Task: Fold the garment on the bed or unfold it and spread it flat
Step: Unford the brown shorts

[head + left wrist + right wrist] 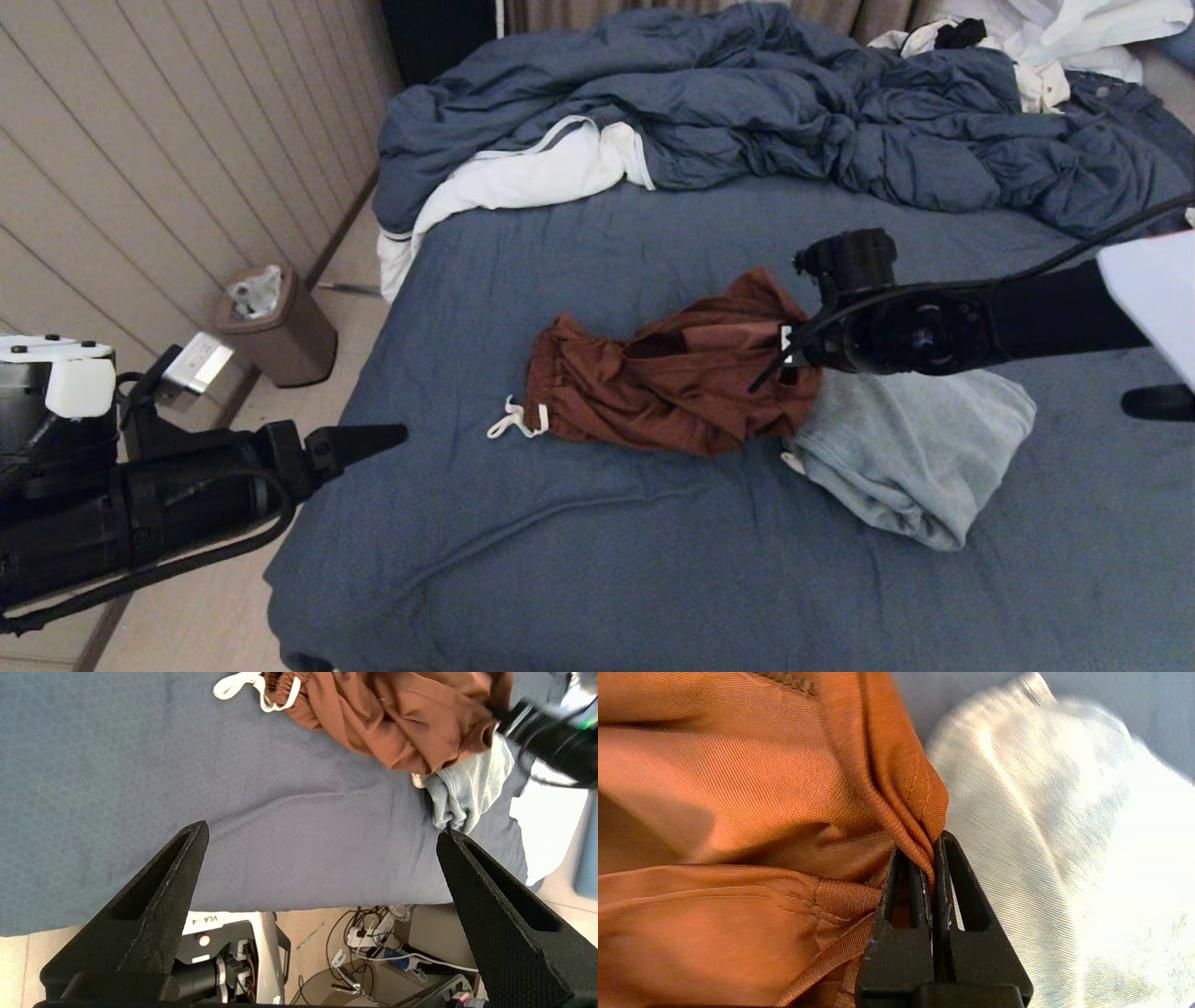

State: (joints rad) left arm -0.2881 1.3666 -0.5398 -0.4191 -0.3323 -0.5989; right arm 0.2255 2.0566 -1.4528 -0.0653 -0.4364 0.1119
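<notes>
Rust-brown shorts lie crumpled near the middle of the bed, on the slate-blue sheet, waistband end toward the robot's left with a white drawstring trailing onto the sheet. Right tool clenched on a bunched fold of the shorts at their right-hand end; right wrist view shows the cloth pinched between the two black fingers. In the head view the right arm reaches in from the right edge, its wrist over the shorts' right end. That end of the shorts overlaps a pale grey-blue garment, folded loosely and lying just beside, toward the bed's right side. Left tool released, fingers spread wide, holding nothing; it hangs off the bed's left edge near the foot, pointing toward the mattress. Blue duvet heaped across the far end of the bed, white lining turned out at its left corner. White clothing piled at the far right. Small brown bin on the floor by the panelled wall, left of the bed.
</notes>
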